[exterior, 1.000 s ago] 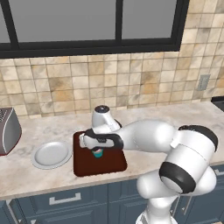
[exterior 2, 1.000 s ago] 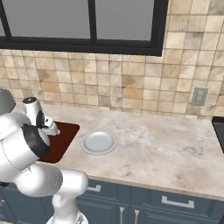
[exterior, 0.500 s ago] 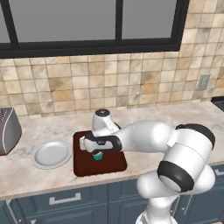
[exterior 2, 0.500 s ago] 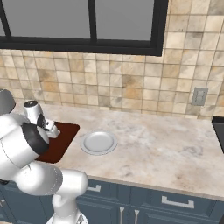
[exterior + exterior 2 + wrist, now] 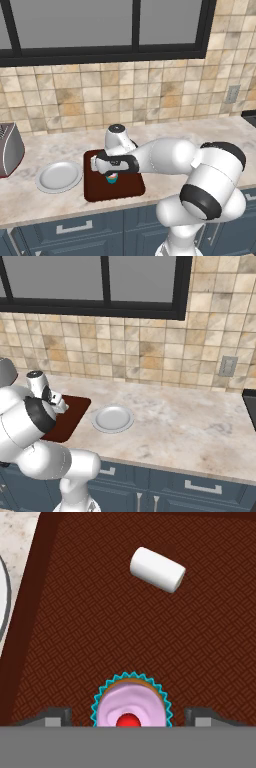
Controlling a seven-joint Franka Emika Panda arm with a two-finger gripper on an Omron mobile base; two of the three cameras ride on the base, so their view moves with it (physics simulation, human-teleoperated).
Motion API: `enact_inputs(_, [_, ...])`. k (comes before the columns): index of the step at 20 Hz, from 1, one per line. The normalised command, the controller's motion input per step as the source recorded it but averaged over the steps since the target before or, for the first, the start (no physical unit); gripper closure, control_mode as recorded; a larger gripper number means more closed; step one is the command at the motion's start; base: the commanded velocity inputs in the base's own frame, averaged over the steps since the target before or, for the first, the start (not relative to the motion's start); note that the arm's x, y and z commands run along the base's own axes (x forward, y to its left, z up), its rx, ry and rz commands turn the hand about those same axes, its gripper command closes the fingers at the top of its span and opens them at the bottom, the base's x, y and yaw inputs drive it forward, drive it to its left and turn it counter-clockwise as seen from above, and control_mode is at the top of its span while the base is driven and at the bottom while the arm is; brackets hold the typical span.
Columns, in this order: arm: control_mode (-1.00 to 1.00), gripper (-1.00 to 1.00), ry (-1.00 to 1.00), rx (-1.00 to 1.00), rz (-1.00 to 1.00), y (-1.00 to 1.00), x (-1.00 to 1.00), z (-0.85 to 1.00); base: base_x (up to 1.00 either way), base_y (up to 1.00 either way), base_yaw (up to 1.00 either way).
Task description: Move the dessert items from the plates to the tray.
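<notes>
The tray is partly taken up: the cupcake stands between the spread fingertips, with a gap left on either side, and the white block lies well apart from it, further along the tray. Bare tray floor is seen between the two and around them. To the left of the tray, just beside it, a plate lies flat, and beyond it a toaster stands as the tallest obstacle on that side. To the right, a second plate lies near the tray, and past it a broad stretch of counter is left open up to the tiled wall.
</notes>
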Motion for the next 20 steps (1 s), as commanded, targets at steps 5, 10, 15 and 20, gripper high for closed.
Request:
enact_inputs(5, [-1.00,-1.00,0.00,0.00,-0.02,-0.08,-0.17,0.18,0.00,0.00,0.00])
enact_inputs(10, [-1.00,-1.00,0.00,0.01,-0.05,-0.31,-0.36,0.50,0.00,0.00,0.00])
enact_inputs(15, [-1.00,-1.00,0.00,0.00,-0.04,-0.30,-0.35,0.47,0.00,0.00,0.00])
enact_inputs(20, [-1.00,-1.00,0.00,0.00,-0.03,-0.27,-0.24,0.38,0.00,0.00,0.00])
